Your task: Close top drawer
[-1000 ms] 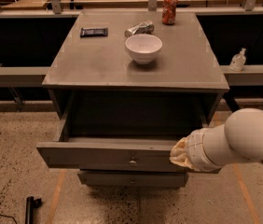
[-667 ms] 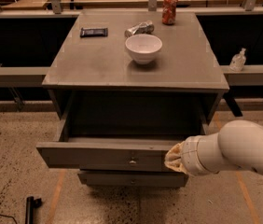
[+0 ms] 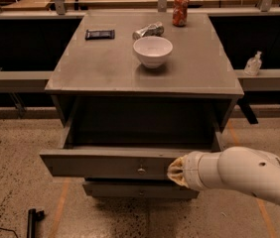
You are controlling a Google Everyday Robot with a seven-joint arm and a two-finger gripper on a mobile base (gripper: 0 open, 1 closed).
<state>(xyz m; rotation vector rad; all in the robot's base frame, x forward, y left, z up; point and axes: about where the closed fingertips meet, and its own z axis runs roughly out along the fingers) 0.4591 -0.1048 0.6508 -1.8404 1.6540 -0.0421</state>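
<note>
The top drawer (image 3: 105, 163) is a wide grey drawer pulled well out of the grey cabinet (image 3: 80, 73), with a small metal knob (image 3: 141, 170) in the middle of its flat front. My gripper (image 3: 175, 170) sits at the end of the white arm. It is against the drawer front, just right of the knob. The arm comes in from the lower right. The inside of the drawer is dark and its contents do not show.
On the cabinet top stand a white bowl (image 3: 152, 51), a red can (image 3: 180, 10), a crushed silver can (image 3: 148, 30) and a dark bar (image 3: 100, 33). A lower drawer (image 3: 140, 190) sticks out slightly. A bottle (image 3: 253, 64) stands on the right ledge. A black object (image 3: 32, 222) lies on the floor.
The arm's end has moved left along the drawer front toward the knob. The drawer stands pulled out about as far as before.
</note>
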